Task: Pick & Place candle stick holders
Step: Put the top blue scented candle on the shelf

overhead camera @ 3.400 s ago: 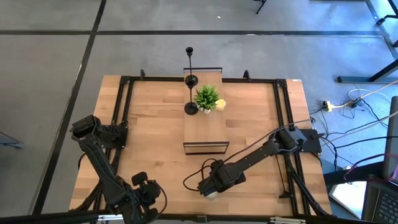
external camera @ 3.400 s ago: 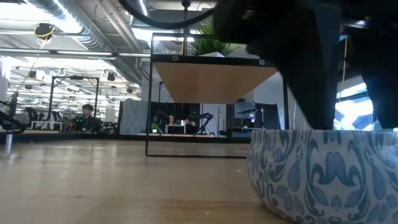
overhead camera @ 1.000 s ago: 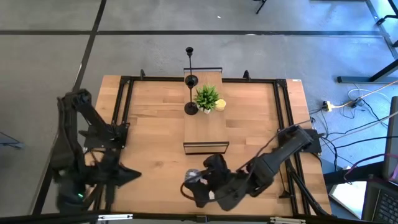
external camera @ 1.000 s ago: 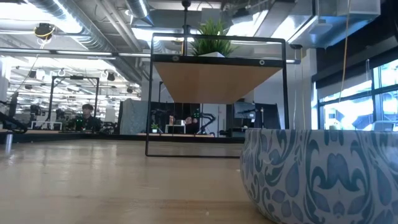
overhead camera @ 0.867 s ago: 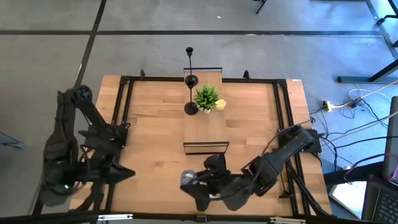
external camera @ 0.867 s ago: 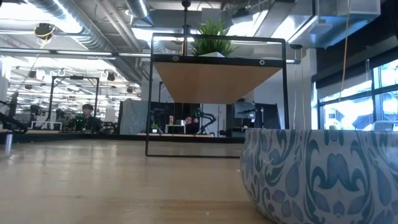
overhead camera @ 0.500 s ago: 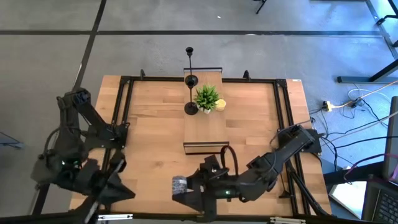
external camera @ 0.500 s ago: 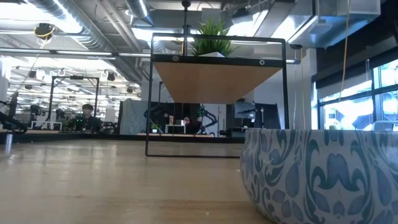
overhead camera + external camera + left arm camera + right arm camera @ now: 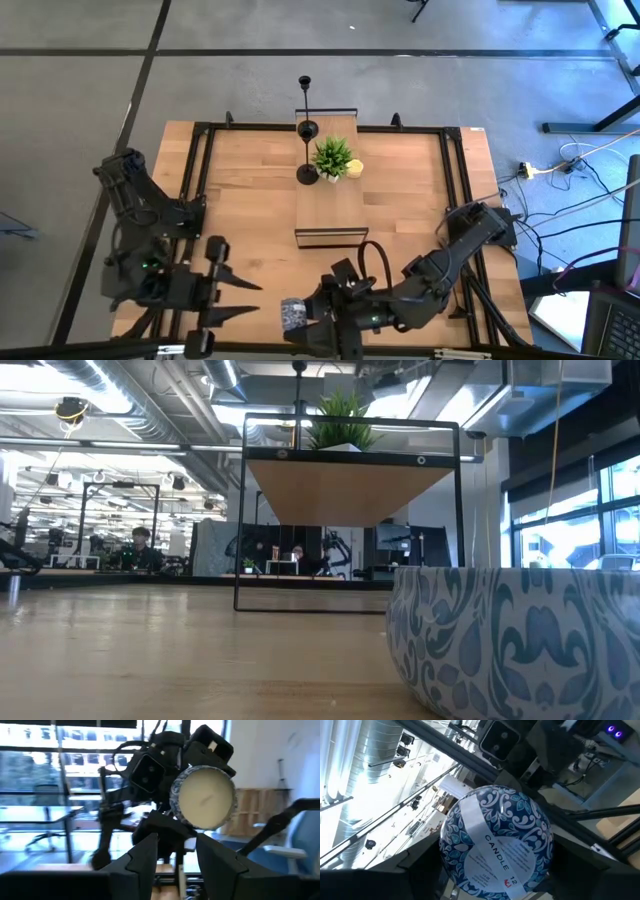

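Note:
Black candle stick holders stand by their round bases on a wooden riser (image 9: 330,215) at the table's middle: a tall one (image 9: 306,128) at its far end and a shorter one (image 9: 307,175) beside a green plant (image 9: 333,156). My right gripper (image 9: 296,316), near the table's near edge, is shut on a blue-and-white patterned candle jar (image 9: 495,847). My left gripper (image 9: 258,300) stands open just left of the jar, pointing level at it, touching nothing; its wrist view shows the jar's wax face (image 9: 202,797) beyond its fingers. My right gripper holds the candle jar by its round side wall (image 9: 451,854), one finger on each side. The fingers come level from the table's right. The jar lies on its side, lifted clear of the table, its labelled bottom (image 9: 500,857) toward the wrist and its wax face toward my left gripper.
A yellow candle (image 9: 355,168) lies next to the plant on the riser. In the low view a blue-patterned vessel (image 9: 510,640) stands on the tabletop at the near right. A black frame (image 9: 200,160) runs round the table. People sit in the room far behind.
My left gripper has swung from the table's left edge toward the candle jar, risen, rolled and opened. My right gripper has tipped up to level and carried the jar higher and toward the table's near edge.

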